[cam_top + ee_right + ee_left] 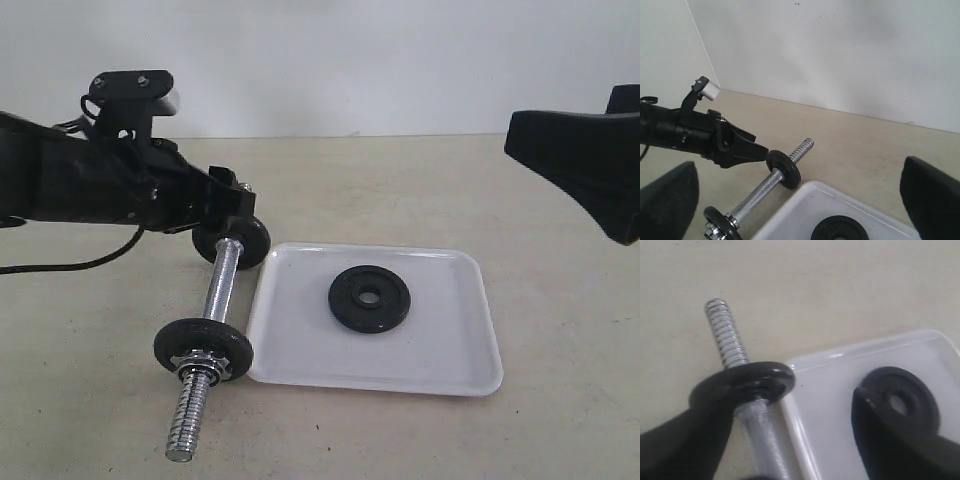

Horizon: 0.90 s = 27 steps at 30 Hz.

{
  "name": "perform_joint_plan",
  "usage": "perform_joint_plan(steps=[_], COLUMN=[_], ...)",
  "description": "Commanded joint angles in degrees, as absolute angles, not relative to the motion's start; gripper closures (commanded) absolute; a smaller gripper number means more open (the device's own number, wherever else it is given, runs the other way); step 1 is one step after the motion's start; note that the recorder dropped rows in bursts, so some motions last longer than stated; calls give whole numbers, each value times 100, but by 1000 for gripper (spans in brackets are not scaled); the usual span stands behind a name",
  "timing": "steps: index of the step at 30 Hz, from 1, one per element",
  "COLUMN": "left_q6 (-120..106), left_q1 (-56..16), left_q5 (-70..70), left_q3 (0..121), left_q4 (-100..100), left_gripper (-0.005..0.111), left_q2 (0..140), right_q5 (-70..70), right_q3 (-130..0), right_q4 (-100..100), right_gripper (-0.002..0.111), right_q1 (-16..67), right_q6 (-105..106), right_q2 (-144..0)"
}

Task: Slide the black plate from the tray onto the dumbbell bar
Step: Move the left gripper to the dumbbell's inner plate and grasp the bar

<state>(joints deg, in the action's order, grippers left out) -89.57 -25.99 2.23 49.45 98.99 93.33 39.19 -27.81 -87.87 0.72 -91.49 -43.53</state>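
The black plate (369, 299) lies flat near the middle of the white tray (440, 360). Just left of the tray, the dumbbell bar (222, 283) rests on the table with a black disc at each end and a chrome nut by the near disc. My left gripper (233, 208) reaches in from the left and sits at the bar's far disc. In the left wrist view its fingers (680, 445) are spread wide either side of the knurled bar (762, 435), and one finger hides part of the black plate (910, 397). My right gripper (578, 152) hangs open, high at the right, holding nothing.
The tray's left rim (800, 430) lies right beside the bar. A bare threaded end (190, 420) sticks out toward the table's front. A white wall stands behind the beige table (90, 400). The left arm's cable trails at the far left.
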Motion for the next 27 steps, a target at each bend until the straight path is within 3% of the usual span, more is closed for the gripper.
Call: perform_joint_plan(steps=[1, 27], left_q6=[-8671, -8097], left_q1=[-2868, -2868], left_q5=[-676, -153], left_q3=[5128, 5251], left_q4=[9995, 9995], left_gripper=[47, 50], left_q2=[9855, 10943], right_q5=[3942, 4084], right_q3=[-2813, -2801], right_q4=[-8793, -8808], right_gripper=[3, 3], right_q1=[52, 52], right_q6=[-9147, -9157], right_q2=[-4353, -4353])
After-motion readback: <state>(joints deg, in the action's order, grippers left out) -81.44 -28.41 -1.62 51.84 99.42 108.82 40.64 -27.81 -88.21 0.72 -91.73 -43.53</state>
